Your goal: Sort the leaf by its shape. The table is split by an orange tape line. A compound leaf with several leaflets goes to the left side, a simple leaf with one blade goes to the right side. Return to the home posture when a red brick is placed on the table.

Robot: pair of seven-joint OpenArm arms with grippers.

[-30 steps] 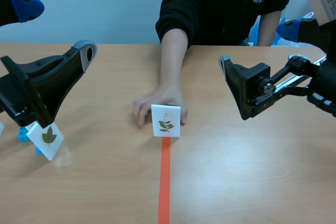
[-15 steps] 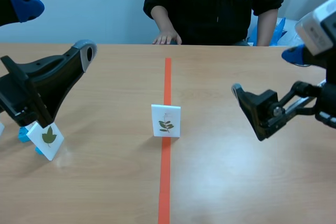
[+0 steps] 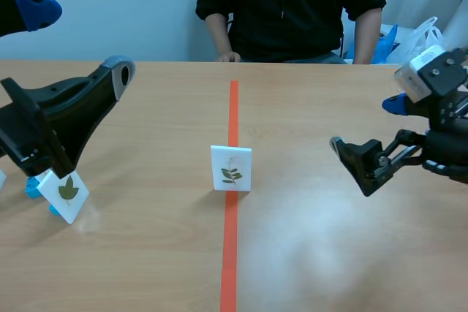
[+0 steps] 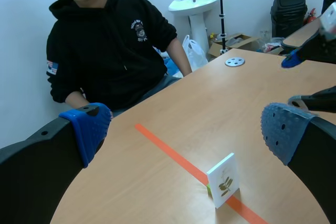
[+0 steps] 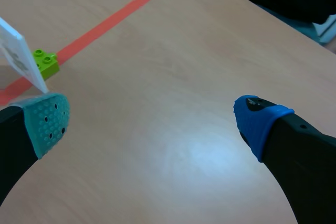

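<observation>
A white card (image 3: 231, 169) showing a sprig of several leaflets stands upright on the orange line (image 3: 229, 253), mid-tabletop (image 3: 329, 253). The left pincer (image 4: 186, 129) and right pincer (image 5: 152, 119) are both released.

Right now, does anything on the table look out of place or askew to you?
Yes: the simple-leaf card sits tilted on the left side, though simple leaves belong right. The compound-leaf card stands upright on the tape line.
</observation>
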